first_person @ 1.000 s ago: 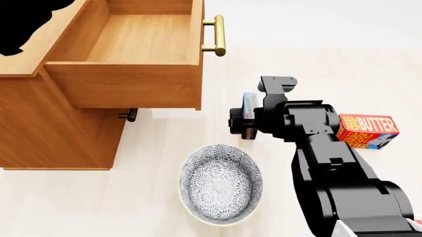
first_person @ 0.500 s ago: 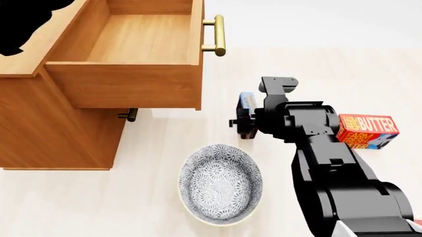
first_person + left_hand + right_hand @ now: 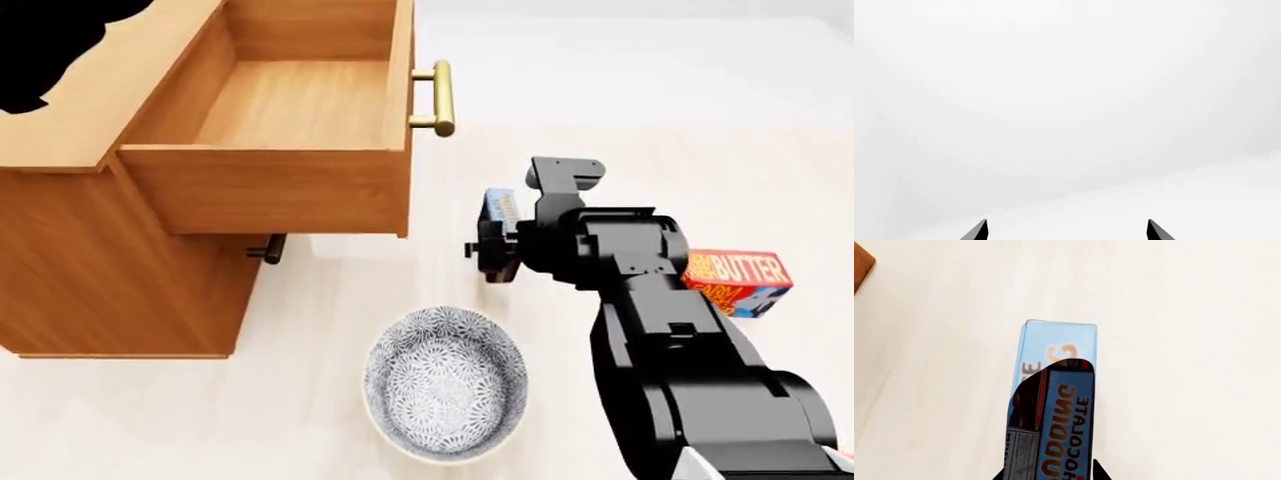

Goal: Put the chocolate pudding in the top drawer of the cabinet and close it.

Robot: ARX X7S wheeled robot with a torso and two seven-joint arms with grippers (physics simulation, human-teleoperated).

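Right end effector (image 3: 495, 250) closed on the pudding (image 3: 502, 208), held on edge above the pale floor (image 3: 334, 290), just right of the open top drawer (image 3: 287, 100) and lower than its rim. In the right wrist view the pudding (image 3: 1054, 405) sits clamped between the two dark fingertips (image 3: 1101, 472) at the frame edge, light blue edge facing the camera, "PUDDING CHOCOLATE" printed on the face nearer the camera; floor beneath it, apart from the box. Top drawer pulled well out of the cabinet (image 3: 107, 280), interior bare wood, brass handle (image 3: 439, 98) on its front pointing toward the right arm. A second handle (image 3: 271, 248) of a lower drawer peeks out under the open one. Patterned grey-white bowl (image 3: 447, 382) on the floor below the drawer front, near the right forearm, not touching it. Butter box (image 3: 738, 280) lies on the floor right of the right arm, partly hidden behind it. Left end effector (image 3: 1064, 231): only two dark fingertips (image 3: 976, 232) show in the left wrist view, spread wide apart, nothing between them, plain white background. A black shape at the head view's top left corner overlaps the cabinet top; cannot tell what part it is.
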